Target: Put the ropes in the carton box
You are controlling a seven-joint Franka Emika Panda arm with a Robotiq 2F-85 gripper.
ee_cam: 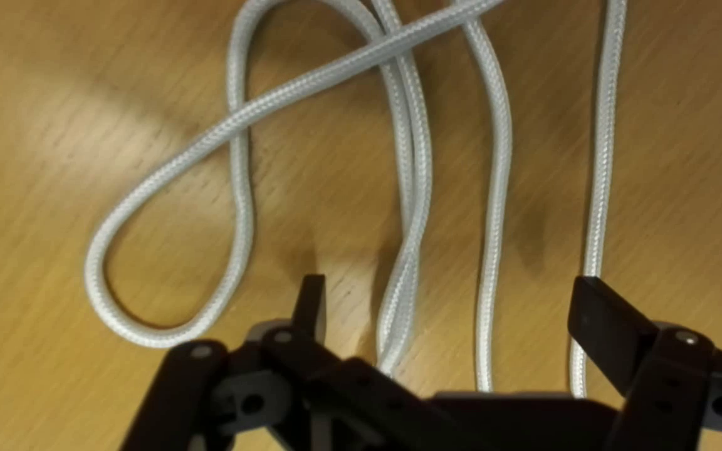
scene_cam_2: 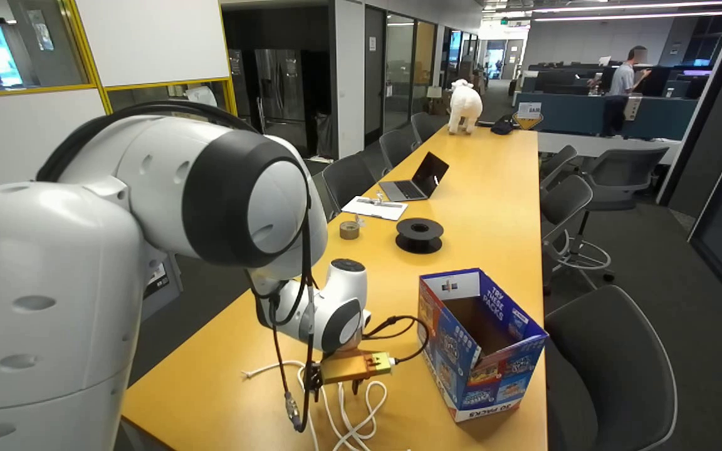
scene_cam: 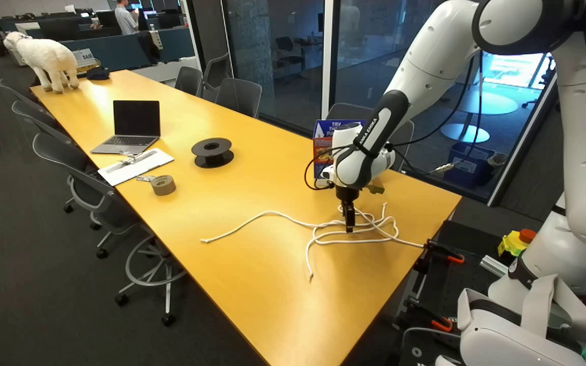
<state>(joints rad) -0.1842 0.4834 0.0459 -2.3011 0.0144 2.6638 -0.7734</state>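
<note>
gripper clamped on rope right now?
No, in the wrist view the gripper stands open, its fingers wide apart, with rope showing between them.

Arm bent, grpr pointing dn, spread wide

The smooth, rounded white arm has black joint bands, "EMIKA" lettering, oval grey recesses, dangling black cables and a black two-fingered gripper with pale round screw heads.
</note>
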